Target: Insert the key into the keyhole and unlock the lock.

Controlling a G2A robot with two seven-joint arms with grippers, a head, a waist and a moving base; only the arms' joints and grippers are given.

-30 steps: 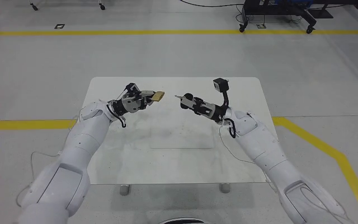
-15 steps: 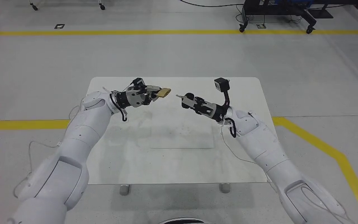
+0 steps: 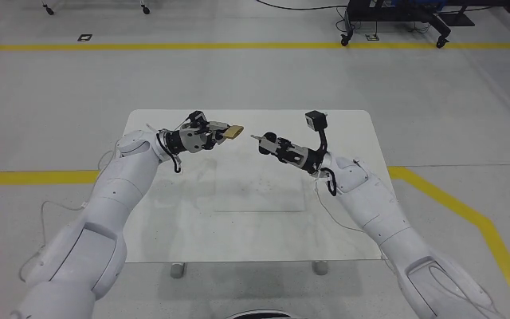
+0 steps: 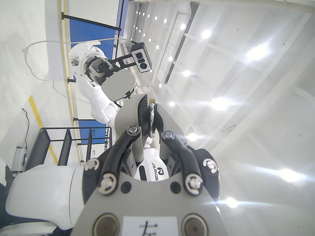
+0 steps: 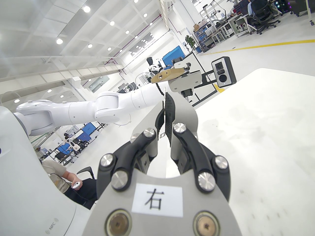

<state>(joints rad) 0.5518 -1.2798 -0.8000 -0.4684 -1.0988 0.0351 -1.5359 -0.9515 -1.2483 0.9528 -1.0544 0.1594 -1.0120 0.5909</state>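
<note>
Fingers of the left gripper are clamped on a brass lock; its flat body is tilted, and the right wrist view shows its keyhole end facing the right gripper; that gripper's fingers pinch a slim silver key, tip pointing at the lock; a short gap separates key and lock; both hang above the far half of the white counter, inside its far edge; a wide stretch of counter lies beneath them toward the near edge.
</note>
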